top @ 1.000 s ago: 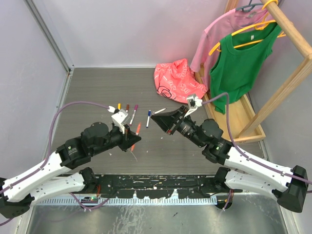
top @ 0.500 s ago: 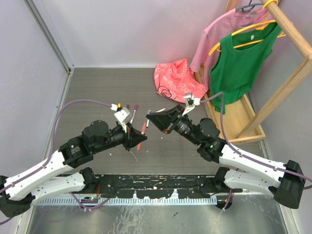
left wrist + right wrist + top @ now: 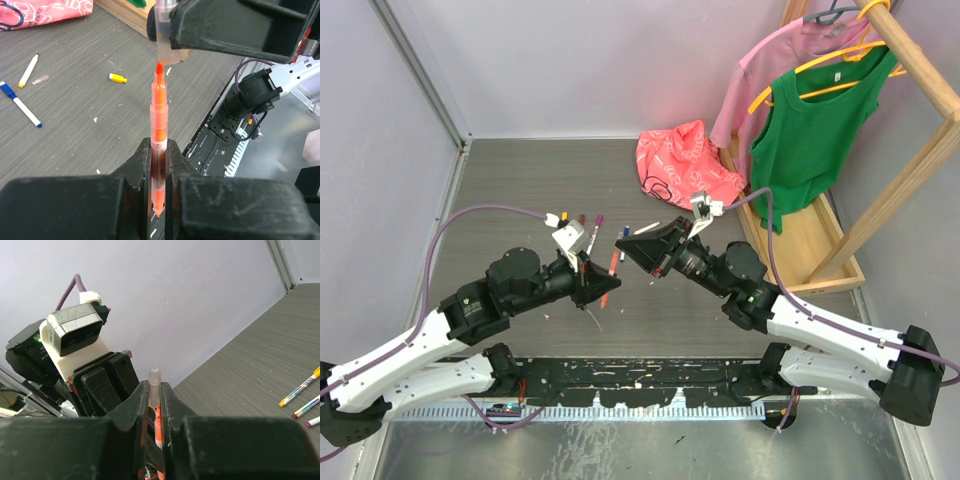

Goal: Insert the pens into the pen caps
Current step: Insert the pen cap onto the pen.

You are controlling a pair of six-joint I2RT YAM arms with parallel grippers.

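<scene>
Mid-air, on the near side of the pink bag [image 3: 685, 165], the left gripper [image 3: 159, 155] pinches an orange pen [image 3: 159, 107], its tip just at the mouth of the clear cap [image 3: 163, 35] clamped in the right gripper [image 3: 154, 397] — the insertion step, by the look of it. The next move likely calls for a straight push along the pen's axis — no tilt.

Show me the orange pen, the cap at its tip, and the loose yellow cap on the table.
orange pen [image 3: 159, 102]: left wrist view, on its orange barrel.
translucent cap [image 3: 163, 42]: left wrist view, on its exposed side wall.
yellow cap [image 3: 118, 77]: left wrist view, on its middle.
</scene>
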